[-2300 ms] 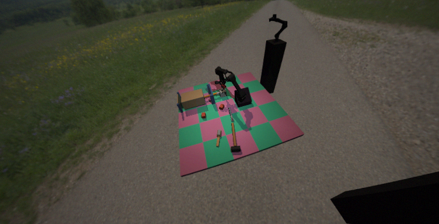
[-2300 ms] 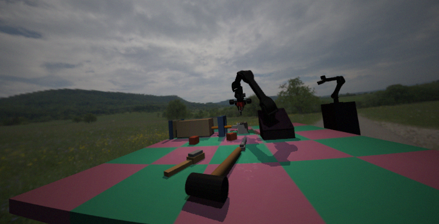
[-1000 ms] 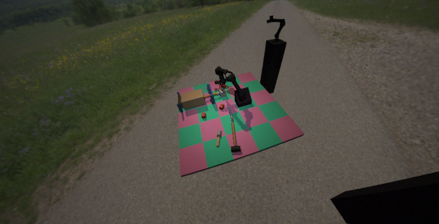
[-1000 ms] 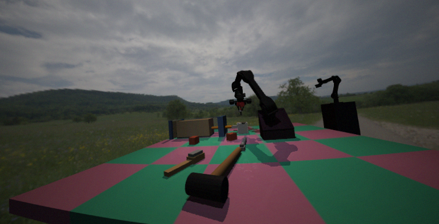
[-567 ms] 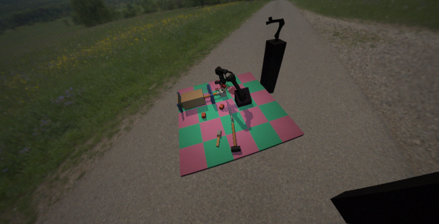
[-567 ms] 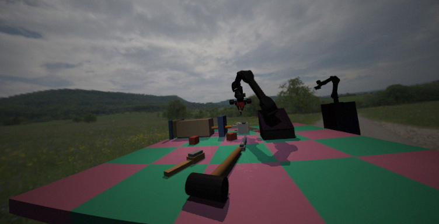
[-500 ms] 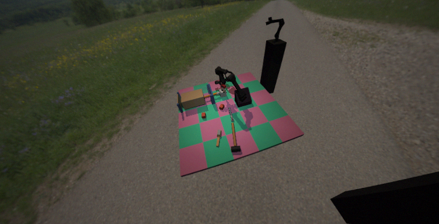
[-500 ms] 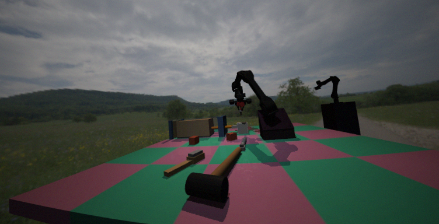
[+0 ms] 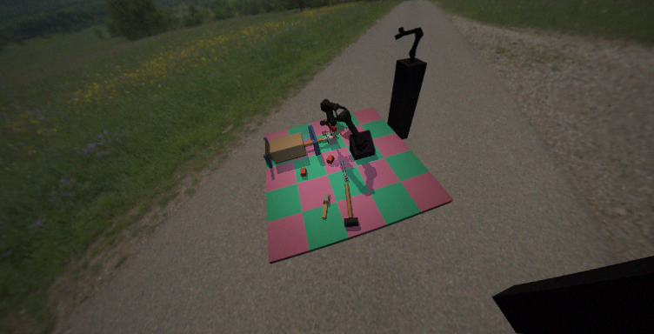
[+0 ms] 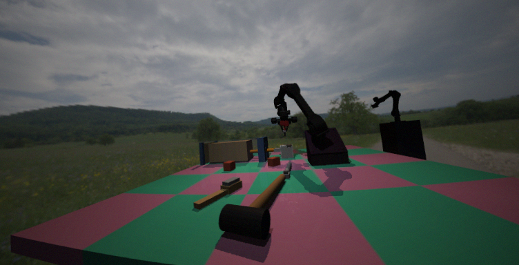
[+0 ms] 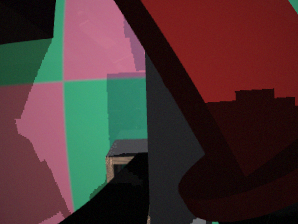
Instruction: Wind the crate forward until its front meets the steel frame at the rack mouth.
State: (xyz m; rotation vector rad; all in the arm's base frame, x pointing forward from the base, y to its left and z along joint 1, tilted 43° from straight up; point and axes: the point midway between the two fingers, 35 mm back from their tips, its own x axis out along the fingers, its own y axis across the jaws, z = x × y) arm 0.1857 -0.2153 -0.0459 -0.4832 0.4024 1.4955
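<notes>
The tan crate (image 9: 286, 147) (image 10: 228, 151) sits flat in the cubby, with a gap between its front and the blue frame (image 9: 312, 132) (image 10: 262, 146) at the mouth. An orange strap (image 9: 308, 143) (image 10: 254, 150) runs from the crate toward the pale grey winch (image 9: 331, 139) (image 10: 287, 151). My gripper (image 9: 332, 130) (image 10: 284, 131) is above the winch, pointing down, shut on the winch handle. The handle is small and dark in the top and exterior views, and its key end cannot be made out against the winch hole. In the wrist view, red and dark parts fill the right side.
Two red blocks lie by the cubby, one (image 9: 303, 172) (image 10: 229, 165) near the crate, one (image 9: 330, 159) (image 10: 273, 161) near the winch. A grey tool (image 9: 344, 171) (image 10: 288, 169), a black-headed mallet (image 9: 350, 221) (image 10: 245, 220) and a small wooden-handled tool (image 9: 324, 208) (image 10: 217, 195) lie on the bench.
</notes>
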